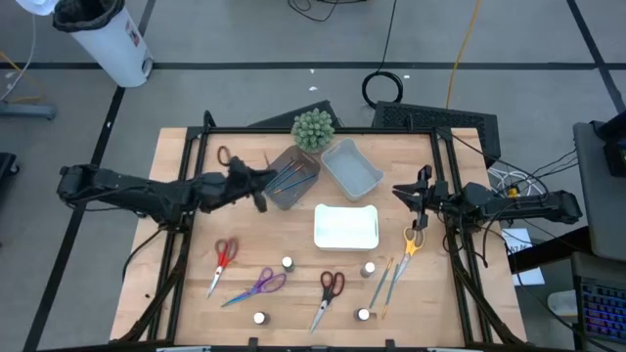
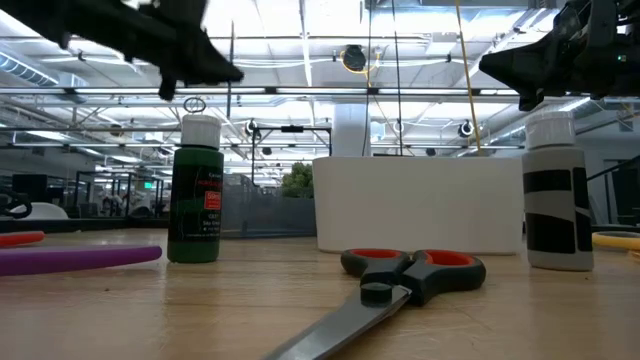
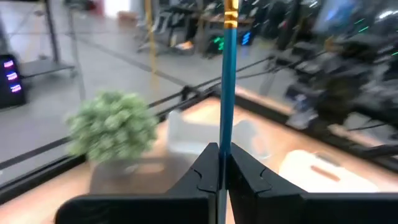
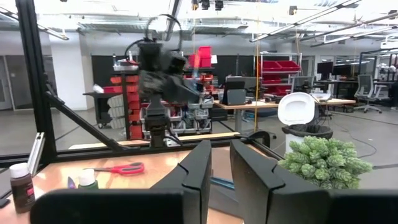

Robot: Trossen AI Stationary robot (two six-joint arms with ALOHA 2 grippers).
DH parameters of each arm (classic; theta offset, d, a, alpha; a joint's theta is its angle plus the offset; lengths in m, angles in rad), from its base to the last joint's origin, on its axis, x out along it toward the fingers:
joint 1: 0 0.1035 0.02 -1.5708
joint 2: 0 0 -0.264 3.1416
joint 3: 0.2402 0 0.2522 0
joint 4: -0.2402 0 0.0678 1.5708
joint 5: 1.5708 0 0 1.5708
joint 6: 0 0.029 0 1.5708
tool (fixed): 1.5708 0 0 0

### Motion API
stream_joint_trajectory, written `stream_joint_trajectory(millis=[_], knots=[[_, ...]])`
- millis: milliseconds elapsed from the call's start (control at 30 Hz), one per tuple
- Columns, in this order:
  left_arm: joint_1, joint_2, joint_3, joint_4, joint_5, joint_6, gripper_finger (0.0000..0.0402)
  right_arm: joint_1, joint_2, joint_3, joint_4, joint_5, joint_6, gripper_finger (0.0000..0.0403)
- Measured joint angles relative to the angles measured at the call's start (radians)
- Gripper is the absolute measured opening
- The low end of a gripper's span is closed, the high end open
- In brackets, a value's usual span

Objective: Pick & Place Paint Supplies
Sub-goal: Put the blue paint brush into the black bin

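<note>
Red scissors (image 2: pixel 400 280) lie nearest low camera, near bench front edge. Blue brush (image 3: pixel 227 93) pinched between closed left gripper (image 3: pixel 219 163) fingers, over brown tray (image 1: pixel 290 182). Judged light, stiff, slippery; mid-handle hold advised. Right gripper (image 4: pixel 219 163) parted, empty, by right edge.

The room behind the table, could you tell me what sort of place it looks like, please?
Probably a robotics lab or industrial workshop: shelving with red bins, office desks with a monitor, and exposed ceiling trusses with strip lighting.
</note>
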Motion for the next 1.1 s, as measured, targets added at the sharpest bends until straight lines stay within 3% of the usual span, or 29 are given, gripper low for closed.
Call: stream_joint_trajectory(millis=[200,333,633,900,1100], knots=[[0.118,0.126,0.116,-0.177,0.07,-0.095,0.0031,0.0,0.0,0.0,0.0,-0.001,0.002,0.005],[0.163,0.223,0.187,-0.272,0.077,-0.094,0.0013,0.0,0.0,0.0,-0.002,-0.001,0.004,0.005],[0.234,0.384,0.204,-0.278,0.087,-0.096,0.0038,0.0,0.0,0.0,-0.018,-0.002,0.012,0.005],[0.279,0.466,0.205,-0.275,0.226,-0.114,0.0011,0.0,0.0,0.0,-0.017,-0.002,0.013,0.005],[0.279,0.478,0.205,-0.276,0.234,-0.119,0.0064,0.0,0.0,0.0,-0.017,-0.002,0.013,0.005]])
